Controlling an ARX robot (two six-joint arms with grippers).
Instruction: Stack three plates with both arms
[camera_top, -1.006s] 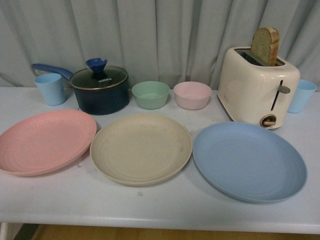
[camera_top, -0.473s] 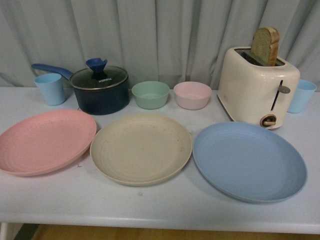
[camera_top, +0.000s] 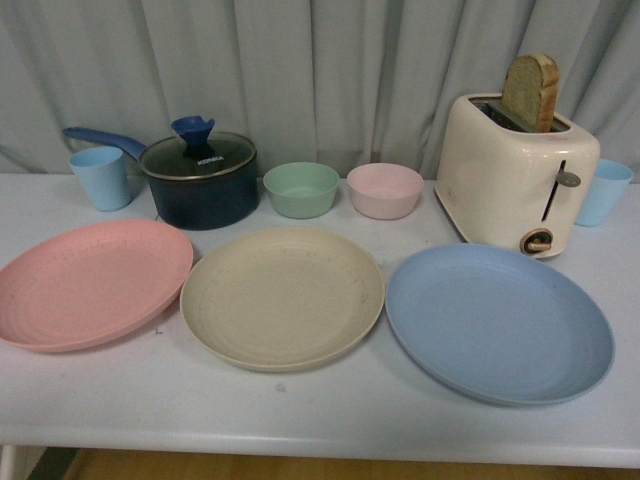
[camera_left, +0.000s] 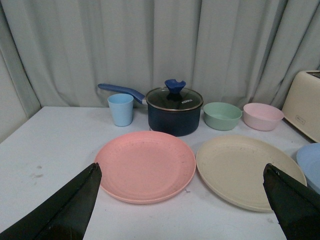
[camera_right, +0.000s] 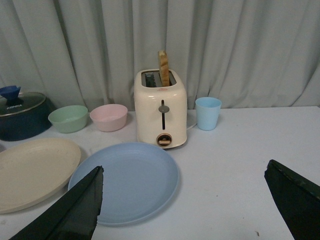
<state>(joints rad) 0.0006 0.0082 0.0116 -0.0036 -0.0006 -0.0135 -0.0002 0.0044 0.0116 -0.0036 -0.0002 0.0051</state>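
Observation:
Three plates lie flat in a row on the white table (camera_top: 330, 420): the pink plate (camera_top: 92, 283) at the left, the beige plate (camera_top: 282, 296) in the middle, the blue plate (camera_top: 498, 322) at the right, edge to edge. No arm shows in the front view. In the left wrist view my left gripper (camera_left: 182, 172) is open and empty, held back from the pink plate (camera_left: 145, 165) and the beige plate (camera_left: 247, 170). In the right wrist view my right gripper (camera_right: 185, 175) is open and empty, with the blue plate (camera_right: 125, 181) before it.
Behind the plates stand a light blue cup (camera_top: 101, 177), a dark blue lidded pot (camera_top: 198, 178), a green bowl (camera_top: 301, 189), a pink bowl (camera_top: 385, 190), a cream toaster (camera_top: 515, 175) holding a bread slice (camera_top: 531, 92), and another blue cup (camera_top: 603, 191). A grey curtain hangs behind.

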